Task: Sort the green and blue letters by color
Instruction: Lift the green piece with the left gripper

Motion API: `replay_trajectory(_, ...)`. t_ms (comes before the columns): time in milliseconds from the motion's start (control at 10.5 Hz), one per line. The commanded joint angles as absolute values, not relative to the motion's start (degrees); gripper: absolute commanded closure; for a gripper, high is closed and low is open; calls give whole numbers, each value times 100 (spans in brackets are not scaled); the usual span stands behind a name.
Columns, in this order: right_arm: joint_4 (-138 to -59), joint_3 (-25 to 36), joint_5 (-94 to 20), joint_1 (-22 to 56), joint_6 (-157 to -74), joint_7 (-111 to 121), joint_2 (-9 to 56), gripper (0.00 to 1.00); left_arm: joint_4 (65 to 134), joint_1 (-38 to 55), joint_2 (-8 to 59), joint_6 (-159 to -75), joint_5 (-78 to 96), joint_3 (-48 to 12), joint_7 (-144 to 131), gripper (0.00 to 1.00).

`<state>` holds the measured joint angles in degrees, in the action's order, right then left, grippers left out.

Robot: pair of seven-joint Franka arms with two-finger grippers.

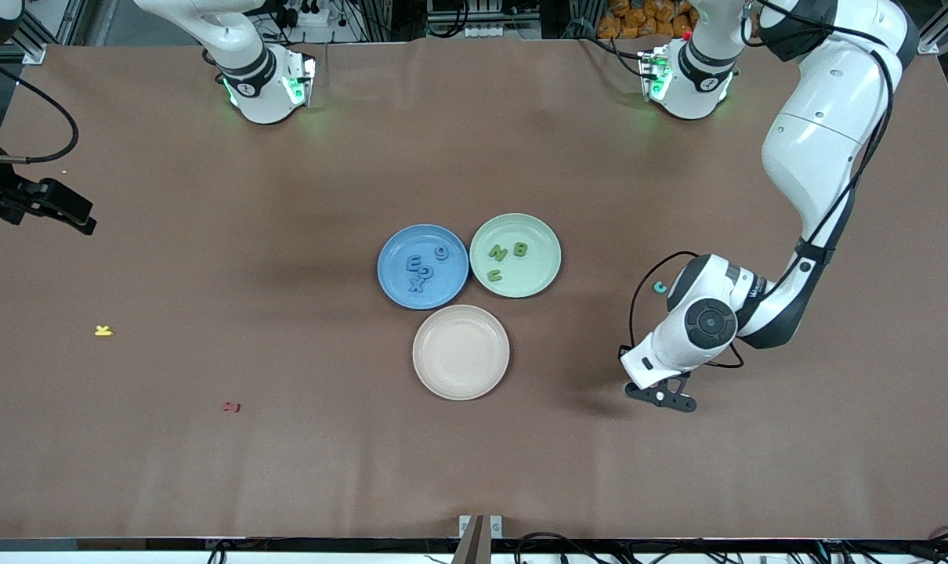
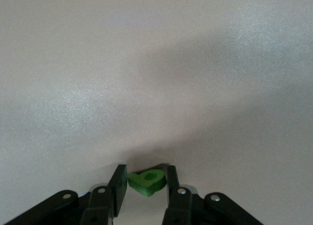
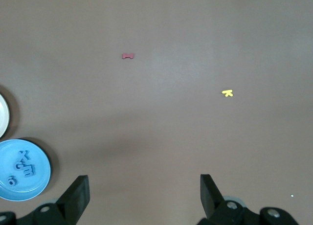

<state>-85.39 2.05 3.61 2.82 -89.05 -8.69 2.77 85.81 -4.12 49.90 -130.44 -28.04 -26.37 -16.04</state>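
My left gripper point(image 1: 662, 397) is low over the bare table toward the left arm's end. In the left wrist view its fingers point(image 2: 117, 183) are closing on a small green letter point(image 2: 146, 181), one finger on each side. A small teal letter point(image 1: 660, 287) lies on the table beside the left wrist. Several blue letters point(image 1: 419, 272) lie in the blue plate point(image 1: 388, 286). Three green letters point(image 1: 508, 256) lie in the green plate point(image 1: 543, 270). My right gripper point(image 1: 82, 219) waits open and empty over the right arm's end of the table, and its own view point(image 3: 144, 186) shows nothing between the fingers.
An empty beige plate point(image 1: 461, 384) sits nearer to the front camera than the two coloured plates. A yellow letter point(image 1: 103, 330) and a dark red letter point(image 1: 231, 406) lie toward the right arm's end; both show in the right wrist view, yellow point(image 3: 227, 93) and red point(image 3: 128, 56).
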Motion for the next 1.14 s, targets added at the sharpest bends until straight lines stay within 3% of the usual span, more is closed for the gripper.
replay_trajectory(0,-8639,176,308,334,-8895,-914,228,0,8464,-387,5045,-13052,-2777,-2610,-1476,83)
replay_trajectory(379,-8648,158,308,334,-8947,-914,308,0,8446,-352,4983,-13043,-2777,-2610,-1512,100)
replay_trajectory(1043,-8648,141,115,484,-9018,-923,308,0,8429,-352,4913,-13034,-2760,-2619,-1512,100)
